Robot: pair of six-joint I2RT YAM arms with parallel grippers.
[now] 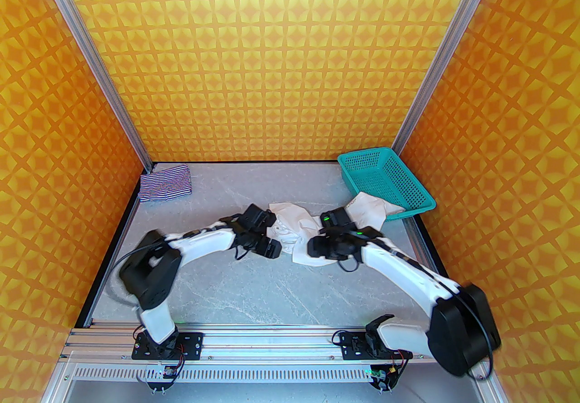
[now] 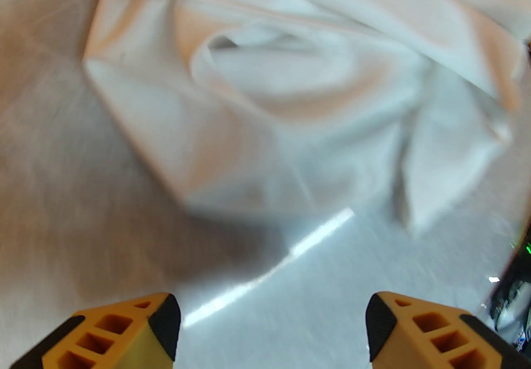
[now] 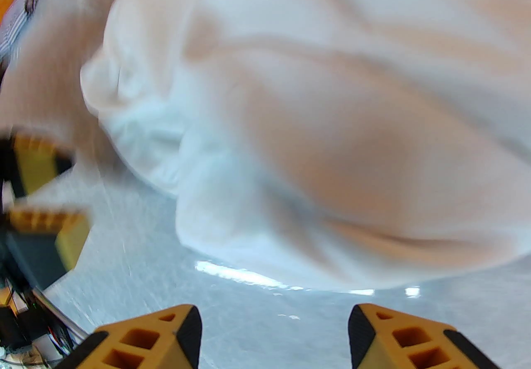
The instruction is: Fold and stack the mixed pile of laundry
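Left fingers [image 2: 137, 330] and right fingers [image 3: 157, 334] spread, empty; we count one white cloth [image 1: 290, 218] crumpled on desk [image 1: 253, 283]; one striped garment [image 1: 165, 184] far-left; one teal basket [image 1: 385, 179] far-right.

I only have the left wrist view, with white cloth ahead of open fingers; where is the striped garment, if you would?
Observer: The striped garment lies in the far left corner of the table, apart from the white cloth.
Operator: Thanks. Is the other arm holding anything?
Observer: No, the right gripper is open, the cloth just ahead of it.
Operator: And at the far right?
Observer: A teal basket, the cloth's end touching its near rim.
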